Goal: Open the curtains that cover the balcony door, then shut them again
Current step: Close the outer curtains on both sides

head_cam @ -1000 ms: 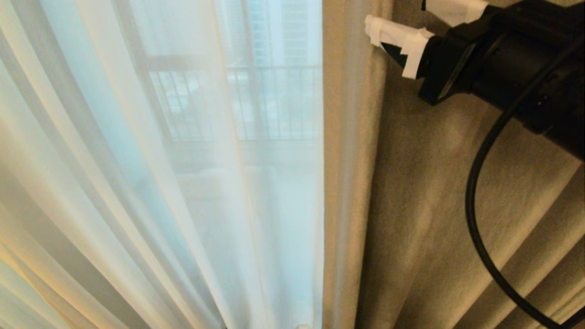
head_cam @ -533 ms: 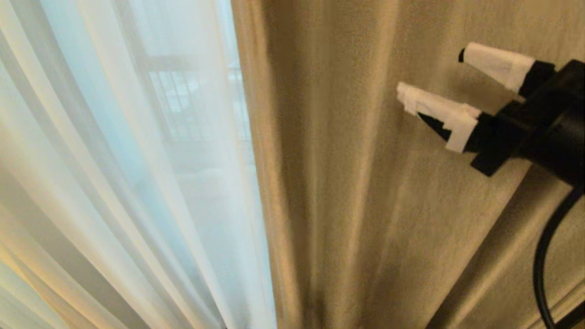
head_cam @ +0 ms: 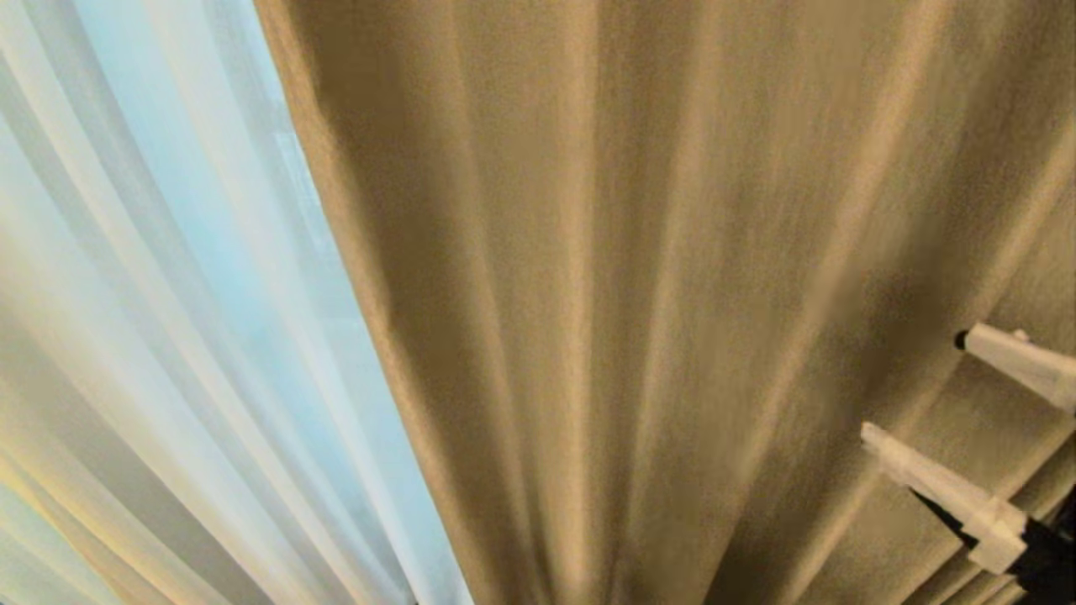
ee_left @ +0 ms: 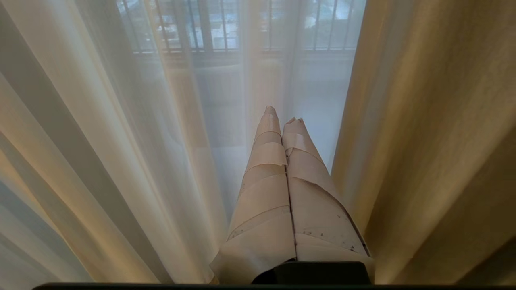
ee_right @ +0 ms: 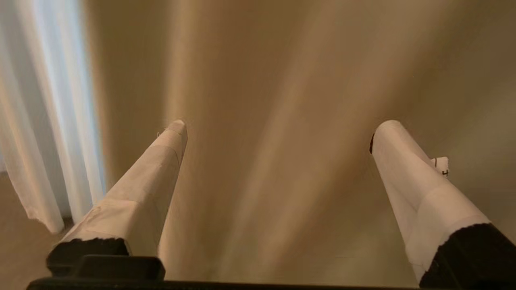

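Note:
The curtains hang in two layers. A beige opaque panel (head_cam: 630, 252) fills most of the head view, and a sheer white layer (head_cam: 151, 294) shows at the left. My right gripper (head_cam: 916, 386) is at the lower right, in front of the beige folds, open, with nothing between its taped fingers (head_cam: 933, 483). In the right wrist view the right gripper (ee_right: 282, 129) faces the beige panel (ee_right: 282, 60). My left gripper (ee_left: 282, 117) is shut and empty, pointing at the sheer layer (ee_left: 141, 121) beside the beige edge (ee_left: 423, 121). The balcony door is hidden behind the fabric.
A dark railing (ee_left: 225, 28) shows dimly through the sheer fabric in the left wrist view. In the right wrist view the sheer hem (ee_right: 40, 217) ends just above a strip of floor (ee_right: 16, 249).
The beige panel's edge has swept left across the head view and now covers more of the sheer layer. My right gripper has dropped from the upper right to the lower right and spread its fingers wider.

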Robot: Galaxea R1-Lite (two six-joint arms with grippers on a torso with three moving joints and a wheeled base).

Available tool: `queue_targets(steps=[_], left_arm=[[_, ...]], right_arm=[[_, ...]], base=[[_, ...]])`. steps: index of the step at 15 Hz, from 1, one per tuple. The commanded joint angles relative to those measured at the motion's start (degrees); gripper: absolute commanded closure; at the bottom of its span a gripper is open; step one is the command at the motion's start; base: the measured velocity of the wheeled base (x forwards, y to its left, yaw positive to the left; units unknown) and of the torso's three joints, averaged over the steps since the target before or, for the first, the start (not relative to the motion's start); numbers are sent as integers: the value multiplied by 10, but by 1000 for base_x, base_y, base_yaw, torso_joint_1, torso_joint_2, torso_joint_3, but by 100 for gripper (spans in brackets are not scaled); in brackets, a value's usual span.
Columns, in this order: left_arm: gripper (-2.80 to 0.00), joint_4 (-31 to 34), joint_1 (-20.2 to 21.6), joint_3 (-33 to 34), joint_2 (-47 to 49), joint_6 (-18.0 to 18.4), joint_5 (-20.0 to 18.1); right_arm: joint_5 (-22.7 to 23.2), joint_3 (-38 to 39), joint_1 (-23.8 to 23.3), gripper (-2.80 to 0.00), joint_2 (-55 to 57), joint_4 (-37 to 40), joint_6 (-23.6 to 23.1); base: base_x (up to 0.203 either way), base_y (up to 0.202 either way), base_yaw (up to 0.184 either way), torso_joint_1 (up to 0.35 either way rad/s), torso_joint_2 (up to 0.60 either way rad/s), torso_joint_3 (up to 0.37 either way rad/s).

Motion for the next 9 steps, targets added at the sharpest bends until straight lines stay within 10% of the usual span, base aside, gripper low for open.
queue_targets(steps=[1,2,3,9], left_arm=[[0,0,0,0,0,0,0],[0,0,0,0,0,0,0],[0,0,0,0,0,0,0],[0,0,0,0,0,0,0]], right_arm=[[-1,23,-49,-280,-64,58,36],[-1,23,-66,-280,-76,86,56],[-1,23,-87,0,-87,108,75],[-30,39,-140,0,-101,130,123]], base=[[0,0,0,0,0,0],[0,0,0,0,0,0],[0,0,0,0,0,0],[0,0,0,0,0,0]])
